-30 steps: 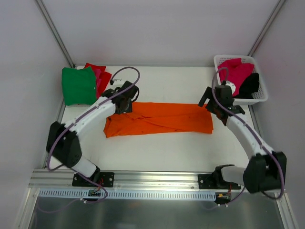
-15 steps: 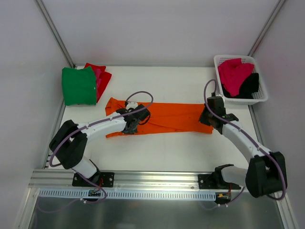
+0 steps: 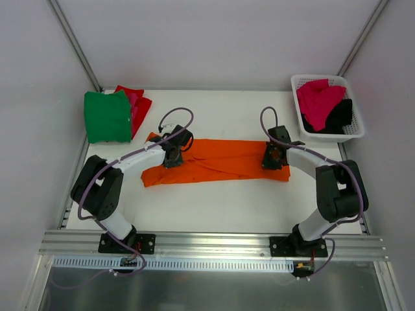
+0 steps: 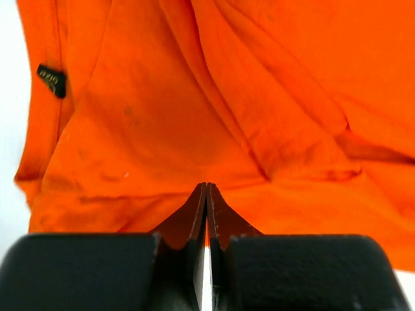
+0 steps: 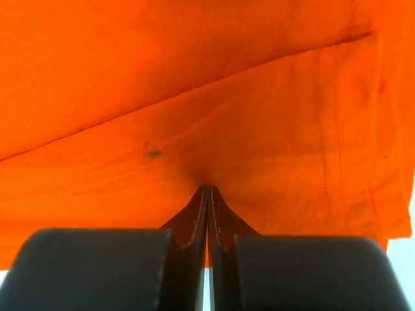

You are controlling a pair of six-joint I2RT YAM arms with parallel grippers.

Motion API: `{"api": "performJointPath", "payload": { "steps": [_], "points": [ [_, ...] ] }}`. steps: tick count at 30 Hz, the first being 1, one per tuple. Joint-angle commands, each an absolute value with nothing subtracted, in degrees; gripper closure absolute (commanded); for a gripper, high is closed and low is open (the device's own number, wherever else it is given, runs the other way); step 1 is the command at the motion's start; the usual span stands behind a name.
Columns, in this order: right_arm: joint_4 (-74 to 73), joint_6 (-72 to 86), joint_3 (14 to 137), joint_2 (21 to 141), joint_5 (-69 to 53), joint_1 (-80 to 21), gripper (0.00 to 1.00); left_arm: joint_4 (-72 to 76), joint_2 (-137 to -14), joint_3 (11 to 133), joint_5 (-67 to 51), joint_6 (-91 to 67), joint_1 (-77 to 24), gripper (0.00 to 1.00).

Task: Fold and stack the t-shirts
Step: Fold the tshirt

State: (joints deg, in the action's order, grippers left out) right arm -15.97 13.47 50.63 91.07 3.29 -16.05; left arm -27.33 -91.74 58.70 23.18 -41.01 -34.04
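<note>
The bright orange t-shirt [image 3: 220, 161] lies as a long folded strip across the middle of the table. My left gripper [image 3: 172, 156] is down on its left part, and the left wrist view shows the gripper [image 4: 206, 186] shut, its tips at the orange cloth [image 4: 194, 97] near a black neck label [image 4: 50, 80]. My right gripper [image 3: 272, 157] is down on the strip's right end, likewise shut [image 5: 207, 188], with the cloth [image 5: 194, 84] smooth at its tips. A folded green t-shirt [image 3: 107, 116] lies on a red one [image 3: 139, 103] at the back left.
A white lattice basket [image 3: 355, 134] stands at the back right, holding a magenta-pink t-shirt [image 3: 318, 97] and a black one [image 3: 341, 116]. White walls and metal frame posts close in the table on three sides.
Both grippers were open and have come down onto the orange t-shirt and shut. The right one moved inward to the left. The shirt's left end has shifted slightly.
</note>
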Motion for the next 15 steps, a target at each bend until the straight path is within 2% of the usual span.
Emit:
{"api": "performJointPath", "payload": {
  "steps": [1,15],
  "points": [
    [-15.73,13.01,53.00,92.63,2.46,-16.35,0.99,-24.96,-95.43,60.64,20.57,-40.34,-32.26,1.00],
    [-18.53,14.06,49.49,92.20,2.02,-17.13,0.99,-21.80,-105.46,61.78,12.05,-41.14,-25.93,1.00]
  ]
}}
